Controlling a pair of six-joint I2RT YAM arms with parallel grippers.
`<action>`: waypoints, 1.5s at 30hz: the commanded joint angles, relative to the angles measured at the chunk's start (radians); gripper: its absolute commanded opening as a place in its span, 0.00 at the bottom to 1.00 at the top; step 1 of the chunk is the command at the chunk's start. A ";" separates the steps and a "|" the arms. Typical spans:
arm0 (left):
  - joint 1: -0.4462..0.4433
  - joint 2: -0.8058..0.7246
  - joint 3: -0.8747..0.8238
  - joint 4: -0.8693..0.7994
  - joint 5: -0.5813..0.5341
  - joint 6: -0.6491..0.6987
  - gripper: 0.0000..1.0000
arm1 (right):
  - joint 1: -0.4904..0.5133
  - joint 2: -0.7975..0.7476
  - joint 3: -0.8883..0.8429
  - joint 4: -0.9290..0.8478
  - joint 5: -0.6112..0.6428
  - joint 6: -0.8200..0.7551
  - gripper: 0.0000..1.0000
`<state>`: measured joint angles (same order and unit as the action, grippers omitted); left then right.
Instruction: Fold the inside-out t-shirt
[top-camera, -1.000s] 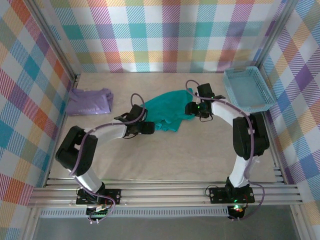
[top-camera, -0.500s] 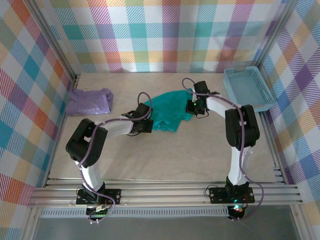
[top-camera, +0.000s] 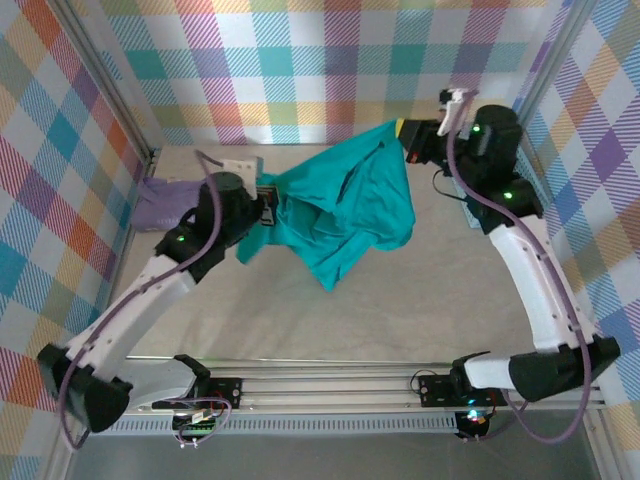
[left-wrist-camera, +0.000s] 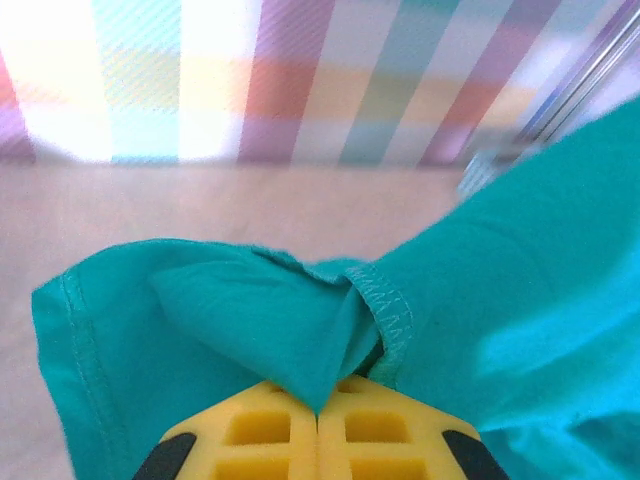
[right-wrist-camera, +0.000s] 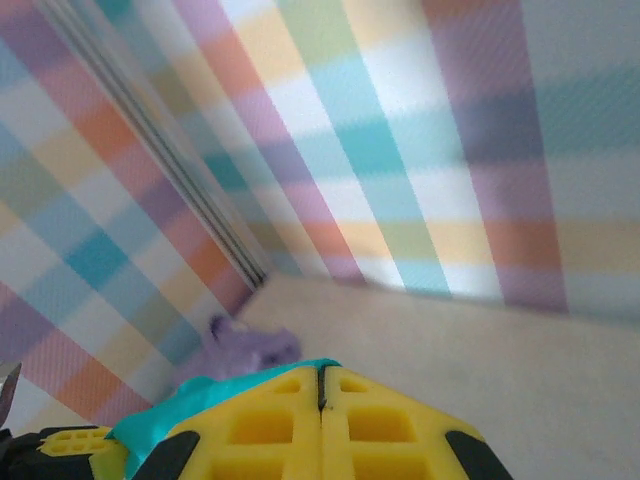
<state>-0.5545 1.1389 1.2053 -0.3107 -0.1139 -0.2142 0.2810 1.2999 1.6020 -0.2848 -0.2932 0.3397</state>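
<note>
Two grips on the inside-out t-shirt (top-camera: 345, 215); left gripper (top-camera: 268, 204), right gripper (top-camera: 404, 136).

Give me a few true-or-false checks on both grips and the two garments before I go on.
1. The left gripper and the right gripper are both shut on the teal t-shirt. True.
2. The lavender garment lies on the left side of the table. True.
3. The teal t-shirt lies flat on the table. False: it hangs in the air, strung between the two grippers.
4. The left gripper grips the lavender garment. False: it pinches teal fabric.
</note>
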 joint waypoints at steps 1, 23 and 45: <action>-0.005 -0.024 0.042 -0.029 0.018 0.042 0.00 | -0.004 -0.010 0.060 0.015 -0.042 0.019 0.00; 0.052 0.475 0.145 -0.002 -0.279 -0.025 0.56 | -0.021 0.657 0.376 -0.249 0.288 -0.032 0.37; 0.154 0.216 -0.365 -0.042 0.024 -0.161 0.79 | 0.416 0.427 -0.493 -0.152 0.306 -0.004 0.46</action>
<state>-0.4095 1.3720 0.8471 -0.3534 -0.1123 -0.3550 0.6830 1.6932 1.1175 -0.4644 -0.0254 0.2813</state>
